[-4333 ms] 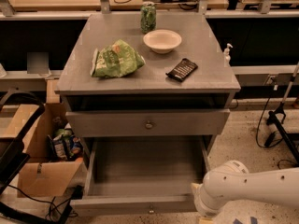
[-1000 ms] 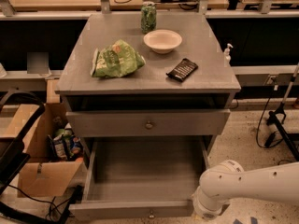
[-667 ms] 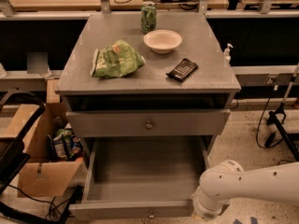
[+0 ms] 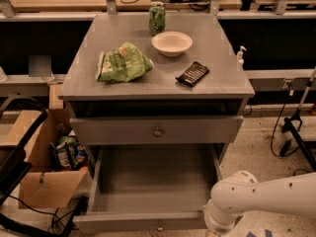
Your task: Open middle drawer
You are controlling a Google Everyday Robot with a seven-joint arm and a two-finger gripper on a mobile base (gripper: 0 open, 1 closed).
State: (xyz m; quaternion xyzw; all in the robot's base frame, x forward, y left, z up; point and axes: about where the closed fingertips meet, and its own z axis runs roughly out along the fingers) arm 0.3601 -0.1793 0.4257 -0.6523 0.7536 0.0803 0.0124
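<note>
The top drawer (image 4: 118, 130) is a grey wide front with a small round knob (image 4: 157, 131), and it sits shut and flush under a dark slot below the cabinet top. The middle drawer (image 4: 148, 222) below it is pulled far out and shows an empty grey floor. My white arm (image 4: 261, 195) reaches in from the right at the bottom right corner, beside the open middle drawer's right front corner. My gripper is out of view, below the picture's lower edge.
On the cabinet top (image 4: 217, 78) lie a green chip bag (image 4: 121, 63), a white bowl (image 4: 172, 43), a green can (image 4: 157, 18) and a dark snack packet (image 4: 192, 73). An open cardboard box (image 4: 42, 181) stands at the left. Cables and a stand leg (image 4: 296, 117) are at the right.
My arm has edged slightly left near the middle drawer's corner. The middle drawer has come out slightly further; the top drawer and the things on top stay as they were.
</note>
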